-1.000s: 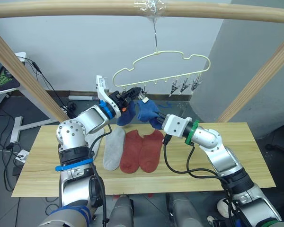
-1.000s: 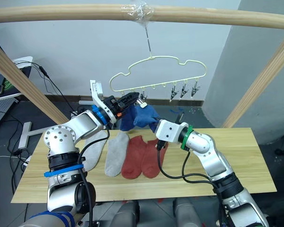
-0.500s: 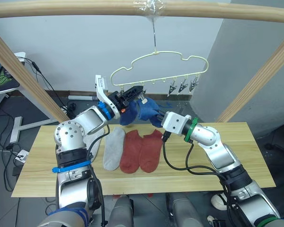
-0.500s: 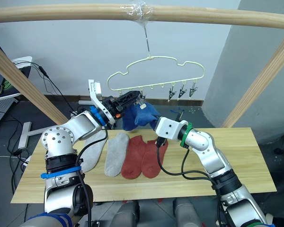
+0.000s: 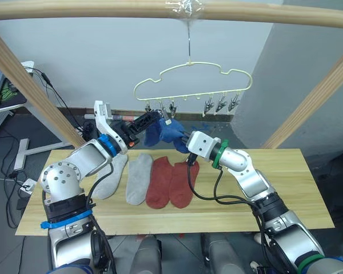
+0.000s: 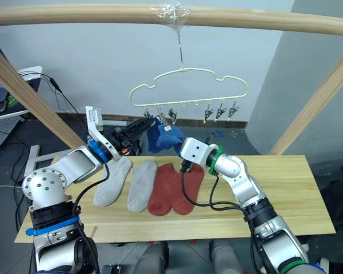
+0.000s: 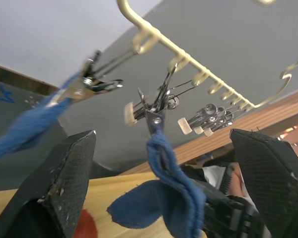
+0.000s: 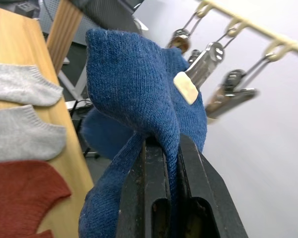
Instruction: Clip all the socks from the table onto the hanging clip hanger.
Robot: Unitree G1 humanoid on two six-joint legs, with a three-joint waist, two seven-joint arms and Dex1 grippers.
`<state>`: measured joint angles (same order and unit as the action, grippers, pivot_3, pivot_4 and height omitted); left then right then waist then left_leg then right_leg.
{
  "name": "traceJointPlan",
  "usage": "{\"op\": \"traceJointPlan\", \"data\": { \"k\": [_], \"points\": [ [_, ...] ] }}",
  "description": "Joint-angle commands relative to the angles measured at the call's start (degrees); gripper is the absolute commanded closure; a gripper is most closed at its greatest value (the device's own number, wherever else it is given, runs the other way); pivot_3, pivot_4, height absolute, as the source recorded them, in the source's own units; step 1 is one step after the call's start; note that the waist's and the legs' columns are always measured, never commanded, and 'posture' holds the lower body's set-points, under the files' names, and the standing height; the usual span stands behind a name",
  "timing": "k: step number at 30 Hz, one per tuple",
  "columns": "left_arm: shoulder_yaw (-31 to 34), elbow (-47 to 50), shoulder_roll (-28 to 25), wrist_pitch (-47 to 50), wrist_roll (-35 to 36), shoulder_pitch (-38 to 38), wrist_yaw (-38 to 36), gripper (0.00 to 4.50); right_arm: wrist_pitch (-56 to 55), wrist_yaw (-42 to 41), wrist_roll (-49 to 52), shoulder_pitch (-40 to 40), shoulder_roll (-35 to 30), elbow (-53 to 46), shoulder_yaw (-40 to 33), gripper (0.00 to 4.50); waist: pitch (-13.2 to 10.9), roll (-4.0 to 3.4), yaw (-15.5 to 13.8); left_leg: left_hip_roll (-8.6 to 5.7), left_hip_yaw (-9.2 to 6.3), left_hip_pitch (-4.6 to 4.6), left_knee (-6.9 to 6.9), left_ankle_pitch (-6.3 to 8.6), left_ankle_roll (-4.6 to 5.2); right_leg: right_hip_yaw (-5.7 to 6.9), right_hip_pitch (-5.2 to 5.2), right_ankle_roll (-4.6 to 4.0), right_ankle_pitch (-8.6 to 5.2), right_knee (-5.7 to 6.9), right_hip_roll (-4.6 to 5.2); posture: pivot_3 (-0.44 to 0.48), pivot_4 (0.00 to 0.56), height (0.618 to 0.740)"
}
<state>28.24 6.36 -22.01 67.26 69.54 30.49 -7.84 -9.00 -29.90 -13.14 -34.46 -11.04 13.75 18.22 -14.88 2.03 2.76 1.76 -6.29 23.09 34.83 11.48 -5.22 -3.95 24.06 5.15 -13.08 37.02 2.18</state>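
Under the hanger (image 5: 191, 77), 2 blue socks (image 5: 163, 130) hang from clips. Right gripper (image 8: 161, 163) is clamped on one; left gripper (image 7: 159, 173) has its jaws spread apart nearby. On the table (image 5: 286, 182) lie 2 grey socks (image 5: 138, 178) and 2 red socks (image 5: 171, 182).

The light wooden counter (image 5: 286, 177) carries two grey socks (image 5: 126, 177) and two rust-red socks (image 5: 171, 182), side by side.
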Motion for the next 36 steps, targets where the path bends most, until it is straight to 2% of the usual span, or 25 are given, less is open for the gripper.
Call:
{"op": "traceJointPlan", "data": {
  "k": [1,5,10,12,15,17,18,19,21,23,27,30,36],
  "points": [
    [1.35,5.25,-4.43,1.85,4.90,0.00,0.24,0.02,3.35,-1.55,5.08,-0.78,3.24,0.99,-1.09,4.50,0.00,0.00,0.00,0.01,0.00,-0.02,-0.01,0.00,0.00,0.00,0.00,-0.01,0.00,0.02,-0.01,0.086,0.240,0.740],
    [-2.22,8.06,-7.32,0.78,2.89,-1.08,-1.04,0.00,9.46,-4.23,9.51,-0.23,5.09,1.03,-2.11,3.44,-0.01,-0.01,-0.84,0.01,0.00,-0.01,-0.01,0.00,0.00,0.01,-0.01,-0.03,-0.01,-0.01,0.00,0.093,0.240,0.740],
    [-5.60,10.55,-9.73,-2.08,-1.25,-2.11,-3.05,0.00,12.28,-5.27,8.88,1.68,3.01,0.39,-1.37,1.67,-0.01,-0.01,-1.51,0.00,-0.01,0.03,-0.01,0.00,-0.01,0.04,0.00,-0.06,-0.03,-0.05,0.00,0.093,0.239,0.740],
    [-9.51,13.10,-10.92,-4.12,-5.39,-3.26,-5.25,0.00,13.44,-5.45,9.25,3.19,1.70,-1.40,-2.02,0.91,-0.01,-0.01,-1.52,0.00,0.00,0.03,-0.02,0.01,-0.01,0.04,0.00,-0.09,-0.05,-0.06,0.00,0.093,0.239,0.740],
    [-14.21,15.88,-11.01,-6.96,-10.00,-5.12,-6.92,0.00,14.53,-4.97,9.03,5.07,-0.15,-4.13,-2.76,0.02,-0.01,-0.02,-1.38,0.00,0.02,0.05,-0.08,0.01,-0.01,0.02,0.04,-0.11,-0.06,-0.07,0.00,0.093,0.239,0.740],
    [-16.55,17.22,-10.53,-8.74,-12.64,-6.27,-7.38,0.00,15.05,-4.33,8.47,6.26,-1.44,-5.82,-2.99,0.02,-0.01,-0.02,-1.30,0.00,0.04,0.07,-0.09,0.01,-0.01,0.01,0.08,-0.11,-0.07,-0.07,0.00,0.093,0.239,0.740],
    [-18.65,17.74,-10.58,-11.24,-16.08,-6.82,-7.81,0.00,15.77,-4.76,8.75,7.33,-2.34,-7.49,-3.17,0.02,-0.01,-0.02,-1.25,0.00,0.04,0.06,-0.11,0.01,-0.01,0.01,0.08,-0.12,-0.07,-0.07,0.00,0.070,0.241,0.740],
    [-21.44,17.67,-10.04,-15.40,-20.83,-7.41,-8.20,0.19,17.77,-5.45,10.20,8.91,-3.30,-10.72,-4.27,0.00,-0.02,-0.03,-1.20,0.01,0.03,0.07,-0.11,0.01,-0.01,0.02,0.09,-0.12,-0.08,-0.06,0.00,0.059,0.242,0.740],
    [-26.77,17.15,-9.50,-23.24,-29.21,-8.14,-9.87,0.59,20.69,-6.46,12.31,11.16,-5.13,-16.18,-6.31,0.00,-0.02,-0.04,-1.19,0.01,0.04,0.07,-0.13,0.01,-0.01,0.00,0.09,-0.23,-0.14,-0.06,0.00,0.046,0.244,0.740],
    [-30.45,15.64,-7.77,-29.30,-35.30,-7.79,-10.33,1.20,22.77,-7.08,14.11,12.50,-6.96,-20.51,-8.30,0.00,-0.04,-0.06,-1.26,0.01,0.05,0.12,-0.11,0.01,-0.01,0.00,0.10,-0.38,-0.23,-0.10,0.00,0.046,0.244,0.740],
    [-33.73,11.47,-2.59,-36.43,-42.79,-5.58,-9.35,2.38,27.17,-9.27,17.52,14.33,-10.25,-26.76,-10.16,0.00,-0.04,-0.07,-1.22,-0.02,0.08,0.20,0.01,0.01,-0.01,-0.02,0.10,-0.37,-0.23,-0.13,0.02,0.022,0.244,0.740],
    [-36.21,8.04,1.59,-41.28,-47.73,-5.00,-8.44,2.38,30.49,-10.98,20.87,15.50,-13.07,-32.17,-12.31,0.00,-0.04,-0.07,-1.07,-0.01,0.07,0.19,0.01,0.02,0.00,-0.01,0.10,-0.38,-0.23,-0.13,0.02,-0.003,0.242,0.740],
    [-36.33,-0.10,6.47,-48.63,-55.08,-2.53,-7.01,2.38,35.60,-9.85,25.25,14.60,-13.67,-38.03,-14.44,0.00,-0.04,-0.07,-0.64,-0.01,0.05,0.24,0.00,0.02,0.01,0.00,0.17,-0.09,-0.07,-0.11,0.00,-0.033,0.237,0.740]
  ]
}}
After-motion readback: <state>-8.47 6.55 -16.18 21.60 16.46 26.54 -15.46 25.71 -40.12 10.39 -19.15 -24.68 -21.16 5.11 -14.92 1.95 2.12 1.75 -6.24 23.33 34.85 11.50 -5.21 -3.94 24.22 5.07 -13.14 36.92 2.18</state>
